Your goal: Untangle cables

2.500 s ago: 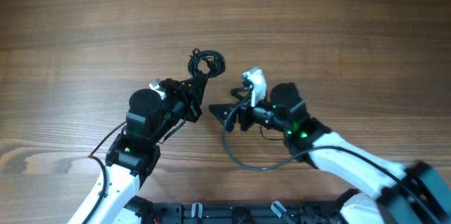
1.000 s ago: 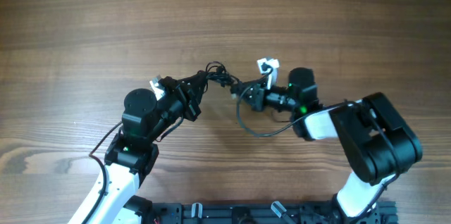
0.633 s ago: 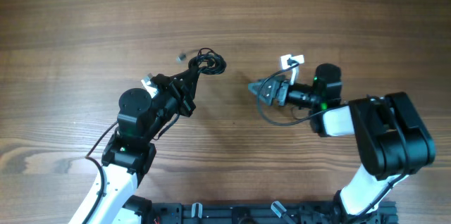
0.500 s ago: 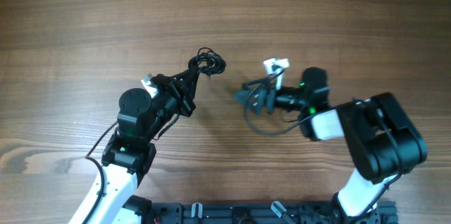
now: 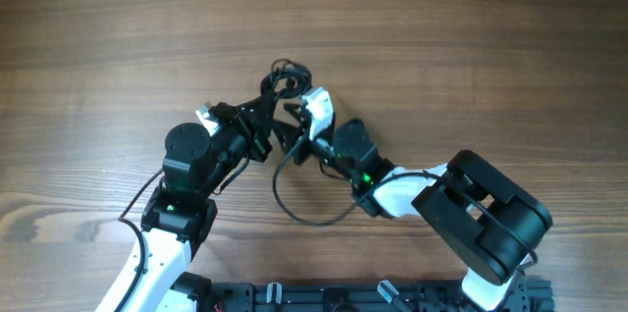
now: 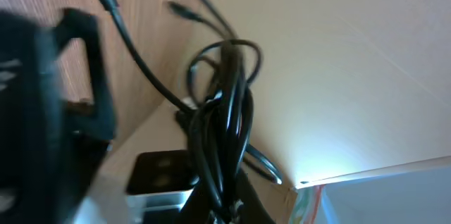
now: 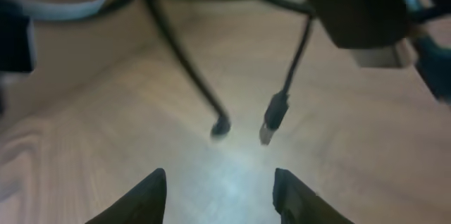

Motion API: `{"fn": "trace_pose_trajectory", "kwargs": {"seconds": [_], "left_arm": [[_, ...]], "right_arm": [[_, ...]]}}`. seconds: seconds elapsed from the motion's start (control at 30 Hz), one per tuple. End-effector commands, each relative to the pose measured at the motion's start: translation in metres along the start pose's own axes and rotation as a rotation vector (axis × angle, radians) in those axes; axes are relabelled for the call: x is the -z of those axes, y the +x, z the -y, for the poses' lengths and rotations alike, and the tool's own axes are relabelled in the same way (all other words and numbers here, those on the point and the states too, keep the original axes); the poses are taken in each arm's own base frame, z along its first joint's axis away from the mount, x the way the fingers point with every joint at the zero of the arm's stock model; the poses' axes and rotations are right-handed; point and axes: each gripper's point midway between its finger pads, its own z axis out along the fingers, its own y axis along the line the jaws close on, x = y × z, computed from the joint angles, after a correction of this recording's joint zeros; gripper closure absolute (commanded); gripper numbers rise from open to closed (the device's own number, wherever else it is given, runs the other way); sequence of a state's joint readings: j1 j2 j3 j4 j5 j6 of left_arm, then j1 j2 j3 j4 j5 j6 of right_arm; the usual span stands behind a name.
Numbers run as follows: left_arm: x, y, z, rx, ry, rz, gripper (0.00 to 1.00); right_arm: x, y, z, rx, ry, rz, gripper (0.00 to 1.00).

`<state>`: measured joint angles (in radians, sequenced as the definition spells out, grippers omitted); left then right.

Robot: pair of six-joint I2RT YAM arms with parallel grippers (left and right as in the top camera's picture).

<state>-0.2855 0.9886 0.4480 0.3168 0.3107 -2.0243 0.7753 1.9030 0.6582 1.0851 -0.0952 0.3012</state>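
**Ana:** Look at the left end effector (image 5: 276,102). It's clamped right down on that bunch of thin black cables (image 5: 286,80), jaws fully closed on the strands.

**Ben:** Where's the bunch, exactly?

**Ana:** About the middle of the brown wooden desk (image 5: 471,27), a touch left of centre, with its loops sticking out past the tip.

**Ben:** And the right end effector (image 5: 287,142)?

**Ana:** Just beside the left one, on the near side of the bunch. Its wrist camera shows the two dark fingertips (image 7: 150,194) standing apart with only bare wood between them, so it's partly open and gripping nothing.

**Ben:** There are loose ends ahead of it.

**Ana:** Two strands hang down there. One ends in a small plug (image 7: 272,124), the other in a rounded tip (image 7: 222,126). I can't tell whether they touch the desk.
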Motion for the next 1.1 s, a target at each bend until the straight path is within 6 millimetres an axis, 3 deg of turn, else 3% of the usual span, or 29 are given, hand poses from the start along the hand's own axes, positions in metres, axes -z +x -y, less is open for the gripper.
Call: {"fn": "trace_pose_trajectory", "kwargs": {"seconds": [0.0, 0.13, 0.27, 0.43, 0.67, 0.73, 0.77, 0.8, 0.83, 0.87, 0.9, 1.0, 1.03, 1.07], "left_arm": [[0.002, 0.007, 0.009, 0.149, 0.015, -0.024, 0.96], [0.002, 0.005, 0.010, 0.149, 0.022, -0.013, 0.96], [0.000, 0.003, 0.006, 0.155, 0.008, -0.005, 0.96], [-0.001, -0.003, 0.000, 0.165, -0.012, 0.021, 0.96], [-0.001, -0.002, 0.000, 0.164, -0.014, 0.013, 0.96], [-0.001, -0.002, 0.000, 0.164, -0.014, 0.014, 0.96], [-0.001, -0.002, 0.000, 0.164, -0.014, 0.014, 0.96], [-0.001, -0.002, 0.000, 0.164, -0.014, 0.014, 0.96], [-0.001, -0.002, 0.000, 0.164, -0.014, 0.014, 0.96], [-0.001, -0.002, 0.000, 0.164, -0.013, 0.014, 0.96], [-0.001, -0.002, 0.000, 0.164, -0.013, 0.015, 0.96], [-0.001, -0.002, 0.000, 0.164, -0.013, 0.014, 0.96], [-0.001, -0.002, 0.000, 0.164, -0.013, 0.014, 0.96], [-0.001, -0.002, 0.000, 0.164, -0.013, 0.014, 0.96]], "right_arm": [[-0.016, -0.026, 0.008, -0.021, 0.052, 0.079, 0.62], [-0.015, -0.037, 0.019, -0.309, 0.100, 0.144, 0.61], [-0.013, -0.057, 0.015, -0.334, 0.070, 0.225, 0.60], [-0.013, -0.061, 0.018, -0.457, 0.059, 0.240, 0.59], [-0.017, -0.061, 0.005, -0.163, 0.024, 0.204, 0.63], [-0.017, -0.058, -0.003, -0.027, -0.010, 0.183, 0.50], [-0.018, -0.055, -0.009, 0.089, -0.036, 0.172, 0.34], [-0.018, -0.053, -0.015, 0.188, -0.065, 0.166, 0.25], [-0.017, -0.053, -0.018, 0.241, -0.078, 0.165, 0.25], [-0.017, -0.053, -0.019, 0.244, -0.079, 0.167, 0.27], [-0.017, -0.054, -0.019, 0.238, -0.080, 0.169, 0.39], [-0.017, -0.055, -0.018, 0.181, -0.082, 0.170, 0.89], [-0.017, -0.055, -0.018, 0.155, -0.083, 0.170, 0.96], [-0.017, -0.055, -0.018, 0.133, -0.085, 0.169, 0.96]]}}
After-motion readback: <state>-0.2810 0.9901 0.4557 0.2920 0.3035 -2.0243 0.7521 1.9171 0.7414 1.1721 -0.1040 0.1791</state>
